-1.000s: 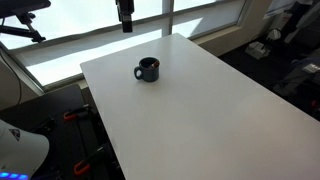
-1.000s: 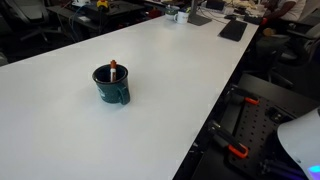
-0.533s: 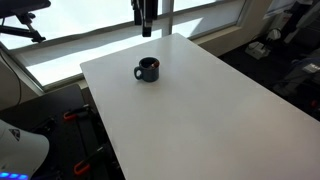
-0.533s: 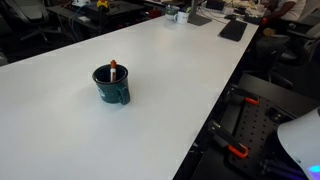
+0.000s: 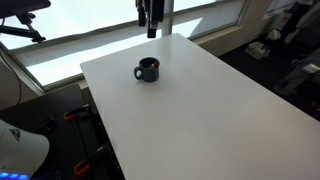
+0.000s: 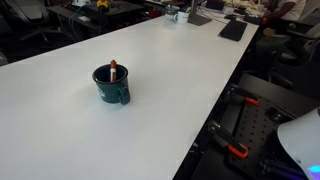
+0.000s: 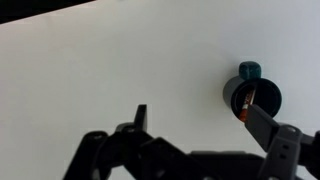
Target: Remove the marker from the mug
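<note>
The dark navy mug (image 5: 148,70) stands upright on the white table (image 5: 210,110), near its far left part, with its handle to one side. It shows in both exterior views and in the wrist view (image 7: 252,97). The reddish marker (image 6: 113,70) stands tilted inside the mug (image 6: 110,87), its tip just above the rim; the wrist view shows the marker (image 7: 247,105) leaning on the inner wall. My gripper (image 5: 150,30) hangs high above the table, roughly over the mug and well apart from it. It is open and empty (image 7: 200,125).
The table's far end holds a dark flat item (image 6: 232,30) and small objects. Office chairs and desks stand beyond. Black frames with orange clamps (image 6: 235,150) sit beside the table's edge. A window runs behind the table (image 5: 90,35).
My gripper has moved sideways high over the table, closer to a spot above the mug. The mug and marker have not moved.
</note>
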Controlling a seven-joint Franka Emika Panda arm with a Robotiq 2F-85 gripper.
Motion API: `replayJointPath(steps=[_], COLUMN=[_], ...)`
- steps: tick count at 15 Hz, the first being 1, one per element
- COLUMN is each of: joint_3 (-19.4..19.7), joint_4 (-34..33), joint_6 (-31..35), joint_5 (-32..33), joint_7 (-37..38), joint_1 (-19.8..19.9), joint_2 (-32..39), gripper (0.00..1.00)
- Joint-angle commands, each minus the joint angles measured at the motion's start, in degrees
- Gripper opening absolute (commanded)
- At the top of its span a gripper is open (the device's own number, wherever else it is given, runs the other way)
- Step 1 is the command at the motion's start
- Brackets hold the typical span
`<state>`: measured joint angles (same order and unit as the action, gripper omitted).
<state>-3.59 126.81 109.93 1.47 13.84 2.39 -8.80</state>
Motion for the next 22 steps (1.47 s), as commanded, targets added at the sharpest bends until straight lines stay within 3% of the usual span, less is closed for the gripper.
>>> replayJointPath(steps=[1,8,9,22], joint_3=[0.80,0.28,0.80,0.21], joint_4=[-2.42,-14.09,-9.73,-14.87], joint_6=[-0.13,-1.25,0.32,-0.71], joint_5=[-0.49,-1.62,-0.55,-1.58], joint_7=[-1.24,-8.09,-6.32,-9.29], joint_1=[-1.05,-3.35,-3.15,-4.15], joint_2=[2.97,13.70,10.68,15.94], gripper=[1.00,1.00,1.00,1.00])
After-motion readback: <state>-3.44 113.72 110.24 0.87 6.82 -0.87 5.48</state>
